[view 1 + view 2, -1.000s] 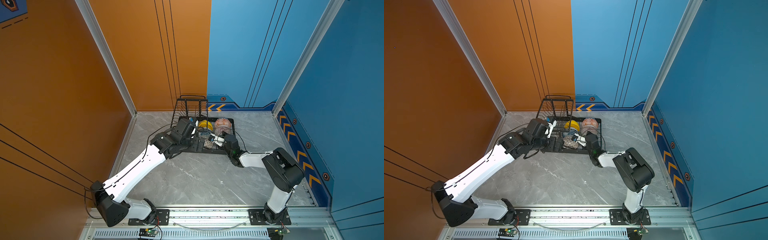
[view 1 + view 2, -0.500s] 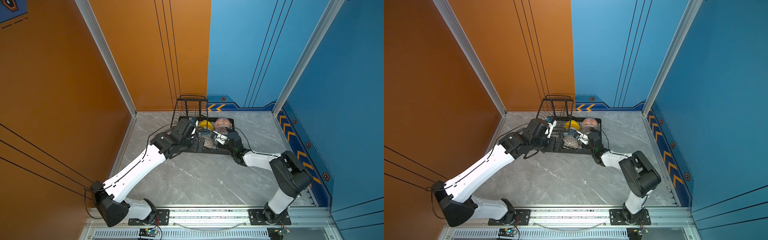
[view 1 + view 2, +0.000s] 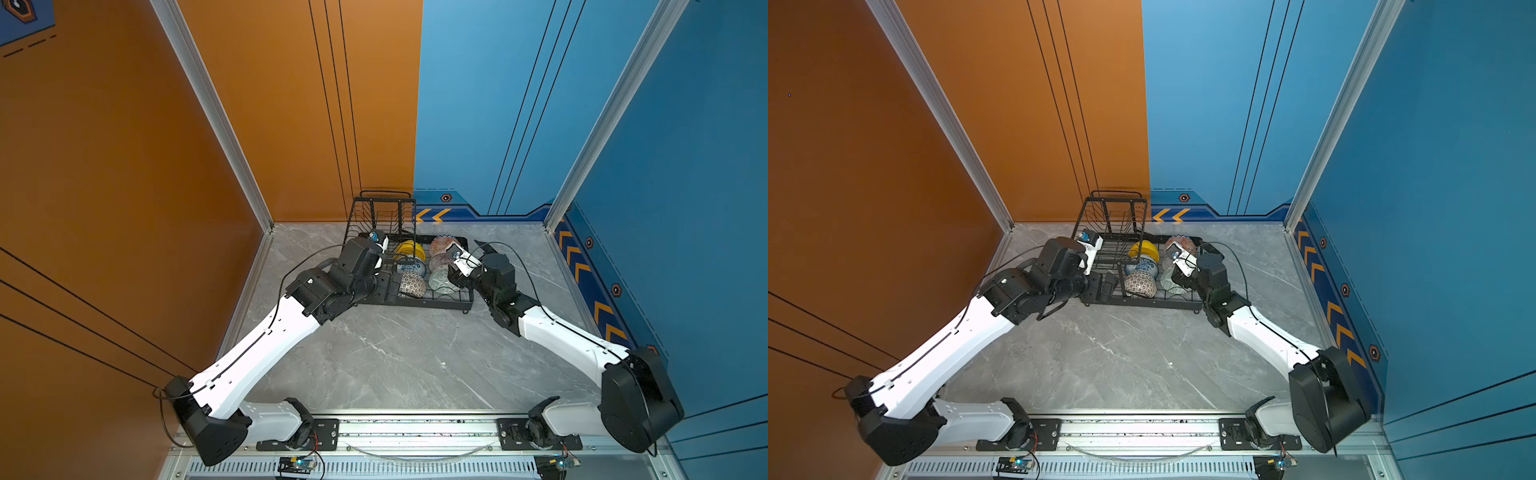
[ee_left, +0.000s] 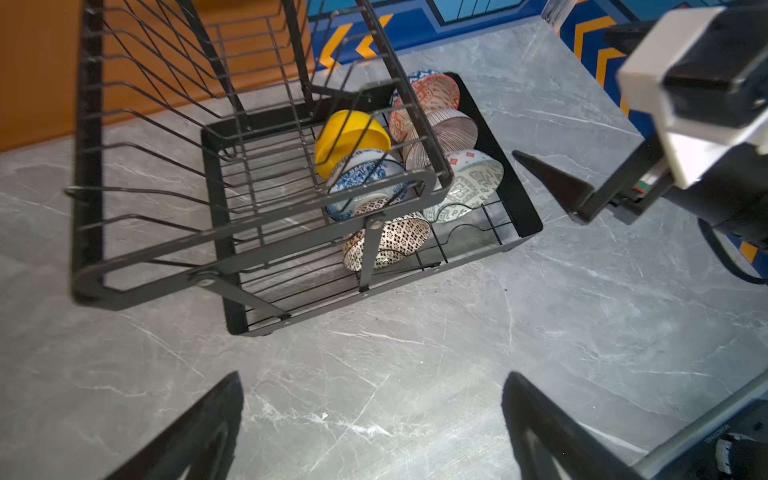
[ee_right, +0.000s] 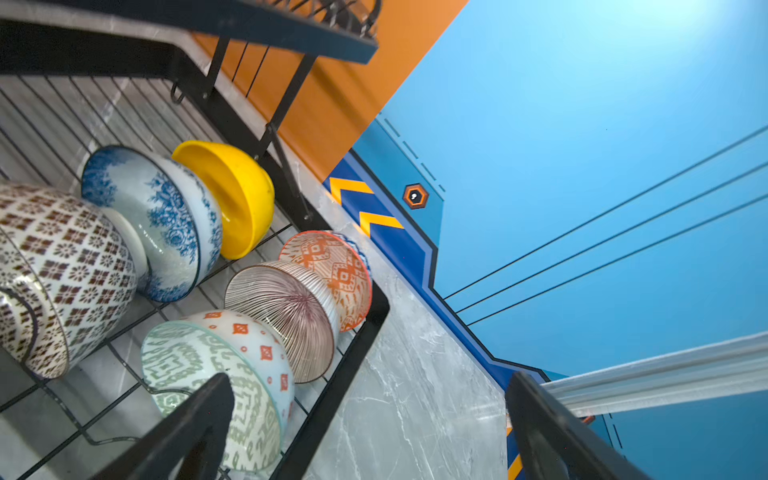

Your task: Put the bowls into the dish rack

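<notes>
- Black wire dish rack [image 3: 419,301]: carries all six bowls on edge in its base tray, in two rows of three.
- Row under the rack's raised basket, from the rack's back to its front: yellow bowl [image 5: 232,195], blue-white floral bowl [image 5: 166,220], black-white geometric bowl [image 5: 62,266].
- Row at the rack's open end, in the same order: orange-white bowl [image 5: 332,270], pink lined bowl [image 5: 286,311], pale green bowl [image 5: 208,365].
- Left arm [image 3: 266,345]: stretches long and low to the rack's basket end, with the wrist bent in toward the tray.
- Left gripper [image 4: 372,386]: hovers outside the rack's front corner near the geometric bowl, jaws spread wide, holds nothing.
- Right arm [image 3: 569,345]: bends sharply at the elbow, with the forearm reaching up to the rack's open end.
- Right gripper [image 5: 368,382]: hangs just beside the pale green bowl at the rack's front, jaws wide apart, grips nothing.
</notes>
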Motion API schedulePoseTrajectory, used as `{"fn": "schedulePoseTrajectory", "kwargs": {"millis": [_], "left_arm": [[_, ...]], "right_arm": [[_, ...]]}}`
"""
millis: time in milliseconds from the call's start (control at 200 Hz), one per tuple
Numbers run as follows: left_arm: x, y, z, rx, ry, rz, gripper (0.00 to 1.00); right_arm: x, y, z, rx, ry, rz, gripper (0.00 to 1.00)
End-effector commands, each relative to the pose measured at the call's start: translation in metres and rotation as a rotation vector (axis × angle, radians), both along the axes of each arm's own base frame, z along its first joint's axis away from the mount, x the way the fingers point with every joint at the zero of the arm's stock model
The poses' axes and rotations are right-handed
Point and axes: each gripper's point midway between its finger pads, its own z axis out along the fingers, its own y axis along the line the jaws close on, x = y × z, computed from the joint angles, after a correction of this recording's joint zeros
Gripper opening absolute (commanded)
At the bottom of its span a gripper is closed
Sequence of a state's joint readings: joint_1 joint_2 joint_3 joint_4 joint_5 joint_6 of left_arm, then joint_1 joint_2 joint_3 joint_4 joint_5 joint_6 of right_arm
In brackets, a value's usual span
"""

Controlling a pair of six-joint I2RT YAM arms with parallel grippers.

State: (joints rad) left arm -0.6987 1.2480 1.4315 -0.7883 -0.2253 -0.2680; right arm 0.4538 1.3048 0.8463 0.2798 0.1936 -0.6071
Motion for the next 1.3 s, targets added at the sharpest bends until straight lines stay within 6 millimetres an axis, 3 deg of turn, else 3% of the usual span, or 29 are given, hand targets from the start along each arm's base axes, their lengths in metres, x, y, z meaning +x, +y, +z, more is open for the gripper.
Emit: {"fn": "schedulePoseTrajectory", "kwargs": {"millis": [0, 100, 230, 260, 451, 591, 686, 966, 1076, 1177, 1232, 1297], "left_arm": [[0.001, 0.045, 0.021, 0.064, -0.128, 0.113, 0.98], [0.0, 0.079, 0.028, 0.039, -0.216, 0.203, 0.98], [0.007, 0.134, 0.01, 0.003, -0.311, 0.375, 0.98], [0.009, 0.146, -0.009, 0.016, -0.307, 0.411, 0.98], [0.014, 0.211, -0.071, 0.015, -0.398, 0.61, 0.98], [0.015, 0.242, -0.118, 0.069, -0.44, 0.7, 0.98], [0.017, 0.256, -0.137, 0.073, -0.448, 0.748, 0.98], [0.047, 0.261, -0.189, 0.097, -0.403, 0.726, 0.98], [0.065, 0.259, -0.191, 0.04, -0.405, 0.697, 0.98], [0.082, 0.232, -0.208, 0.023, -0.417, 0.565, 0.98], [0.092, 0.209, -0.213, 0.095, -0.464, 0.484, 0.98], [0.09, 0.208, -0.22, 0.154, -0.383, 0.497, 0.98]], "right_arm": [[-0.018, -0.024, 0.021, 0.171, 0.038, -0.073, 1.0], [-0.032, -0.061, 0.035, 0.312, 0.046, -0.189, 1.0], [-0.05, -0.109, 0.027, 0.528, 0.063, -0.334, 1.0], [-0.055, -0.117, 0.024, 0.581, 0.063, -0.348, 1.0], [-0.077, -0.164, -0.02, 0.716, 0.03, -0.555, 1.0], [-0.081, -0.181, -0.057, 0.722, -0.034, -0.634, 1.0], [-0.077, -0.191, -0.079, 0.716, -0.087, -0.682, 1.0], [-0.034, -0.195, -0.122, 0.629, -0.051, -0.722, 1.0], [-0.026, -0.194, -0.141, 0.628, -0.014, -0.715, 1.0], [-0.019, -0.185, -0.157, 0.599, 0.045, -0.685, 1.0], [-0.019, -0.186, -0.152, 0.622, -0.004, -0.664, 1.0], [-0.019, -0.188, -0.157, 0.616, 0.039, -0.688, 1.0]]}}
